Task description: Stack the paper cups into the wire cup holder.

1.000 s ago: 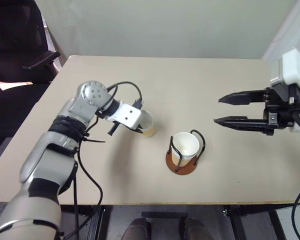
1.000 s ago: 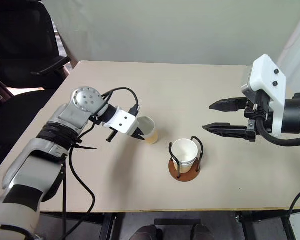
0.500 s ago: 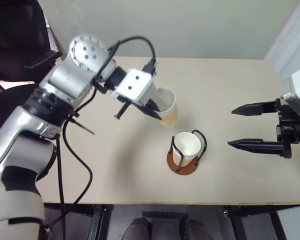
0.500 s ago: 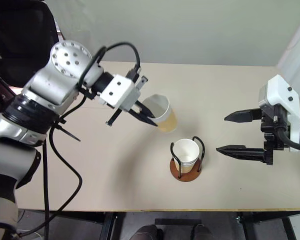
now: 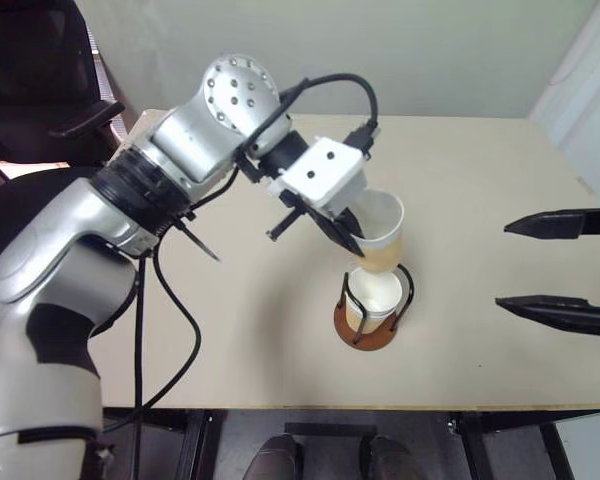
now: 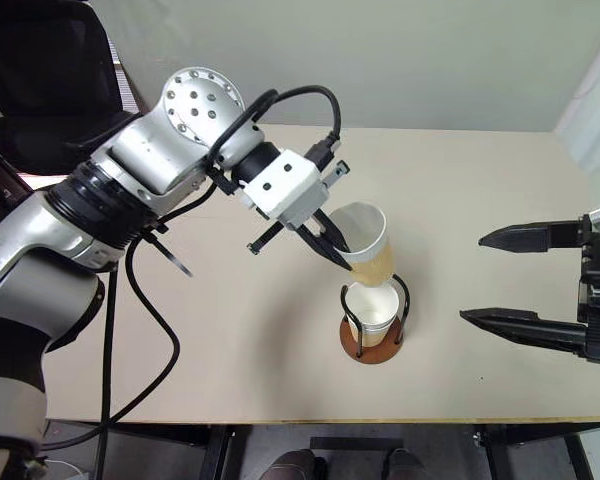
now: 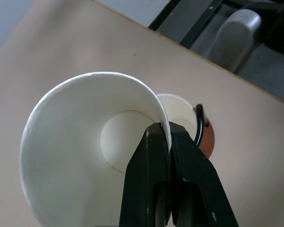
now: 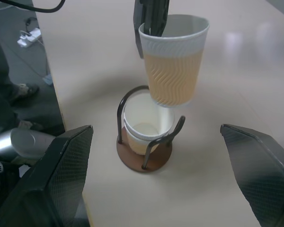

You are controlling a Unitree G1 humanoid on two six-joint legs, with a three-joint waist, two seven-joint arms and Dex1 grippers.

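Observation:
My left gripper (image 5: 352, 243) is shut on the rim of one paper cup (image 5: 382, 238), one finger inside it and one outside. The cup hangs upright and slightly tilted in the air, just above the wire cup holder (image 5: 366, 337). That holder has a reddish-brown disc base and black wire loops, and stands near the table's front edge. Other paper cups sit nested inside it. In the right wrist view the held cup (image 8: 173, 66) hovers over the cups in the holder (image 8: 140, 131) without touching it. Off to the right, my right gripper (image 5: 502, 264) is wide open, with nothing in it.
The beige table (image 5: 480, 160) is bare around the holder. A black office chair (image 5: 40, 90) stands past the table's far left corner. Cables (image 8: 31, 34) lie on the floor beyond the table edge. A pale wall runs behind the table.
My left arm lifted the cup off the table and carried it up and right to just above the holder. My right gripper drew back to the right and opened wider.

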